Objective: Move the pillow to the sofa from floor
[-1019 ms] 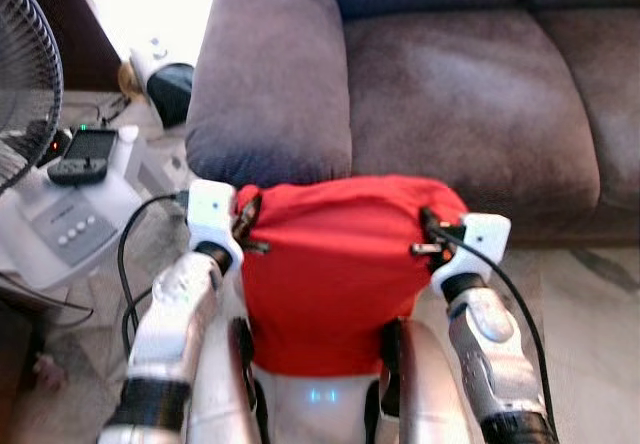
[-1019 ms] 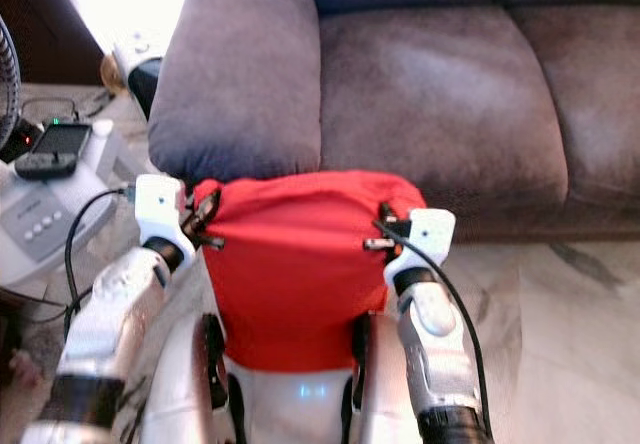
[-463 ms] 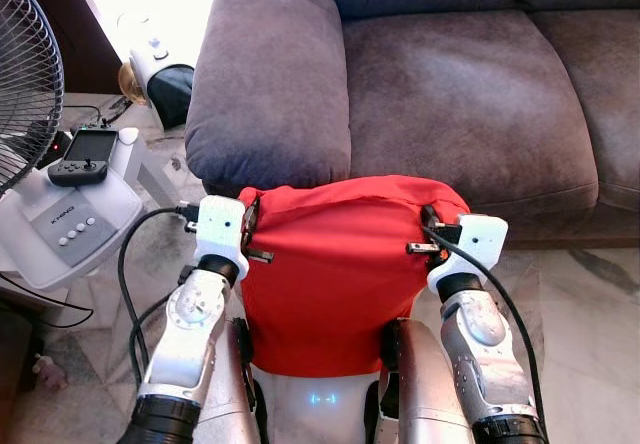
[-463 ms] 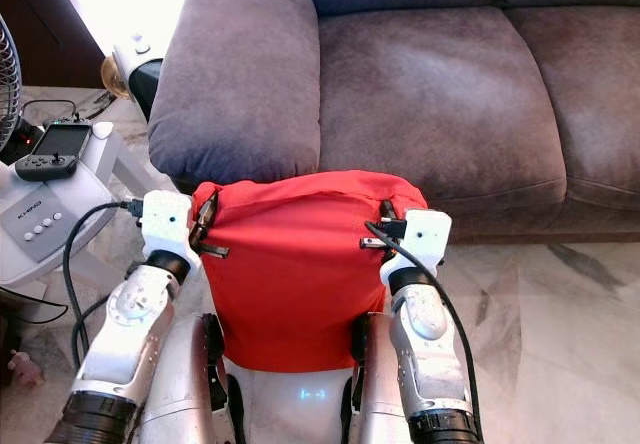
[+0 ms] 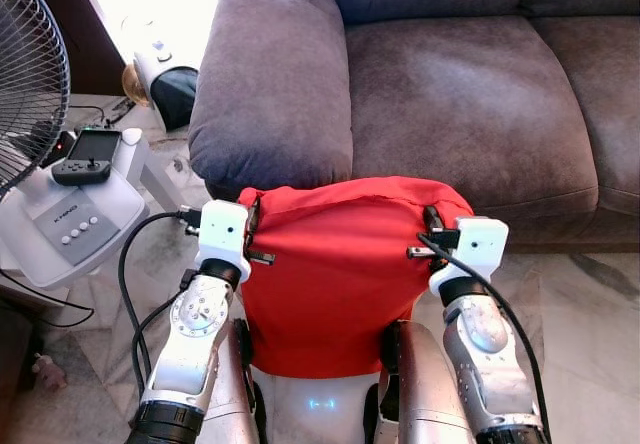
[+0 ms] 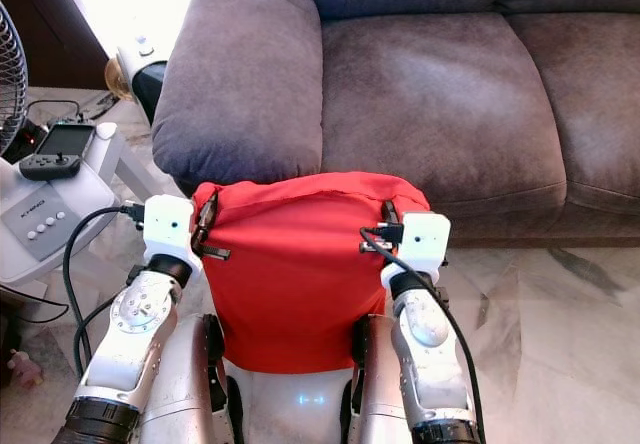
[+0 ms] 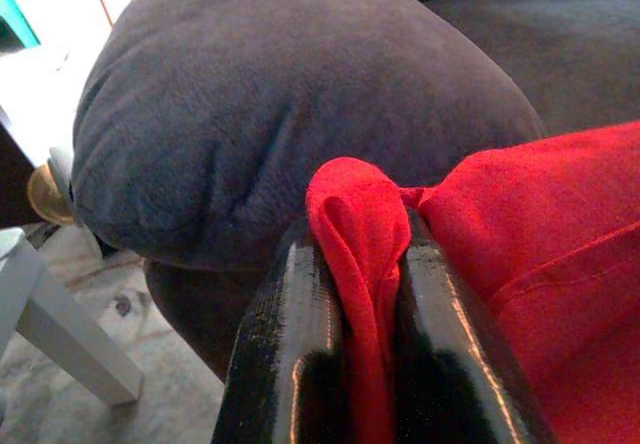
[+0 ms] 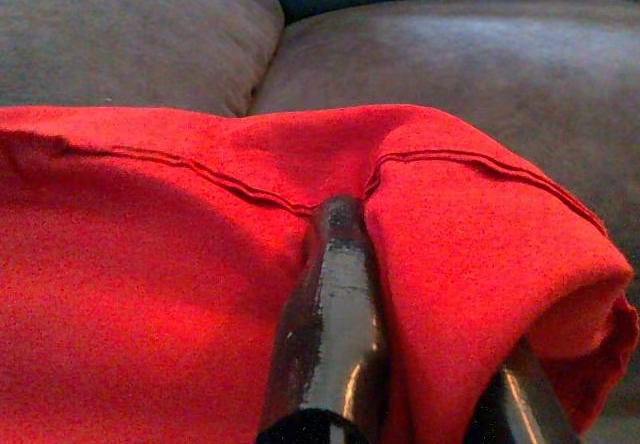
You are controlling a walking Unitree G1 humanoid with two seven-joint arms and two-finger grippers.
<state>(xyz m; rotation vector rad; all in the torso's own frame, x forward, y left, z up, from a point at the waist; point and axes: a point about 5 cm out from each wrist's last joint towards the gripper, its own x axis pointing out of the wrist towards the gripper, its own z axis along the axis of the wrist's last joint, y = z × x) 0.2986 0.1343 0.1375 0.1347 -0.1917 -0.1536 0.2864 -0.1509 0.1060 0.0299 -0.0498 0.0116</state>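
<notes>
So the left gripper [image 7: 365, 294] has its two black fingers [image 7: 290, 344] pinched tight on a bunched-up corner of the bright red fabric pillow [image 5: 335, 274], you can see a little fold of red cloth squeezed up between them. The right gripper [image 8: 400, 364] is clamped on the opposite top corner the same way, one glossy black finger [image 8: 330, 314] pressed into the cloth with the fabric wrapped over and around it, seam line running right past the tip. The pillow itself is soft and kind of saggy, plain red with a stitched hem along the top edge, puckered at both gripped corners and hanging down flat between the two silver arms in front of the robot's torso, off the floor. Its top edge sits just in front of the big grey-purple suede-looking sofa [image 5: 470, 94], right below where the rounded armrest [image 5: 270, 74] meets the first seat cushion, not resting on the seat. Off to the robot's left on the marble-ish tiled floor [image 5: 590, 304] there's a white standing fan base [image 5: 65, 224] with a black handheld controller [image 5: 88, 156] lying on top, plus the fan's wire grille [image 5: 25, 74] at the edge.
</notes>
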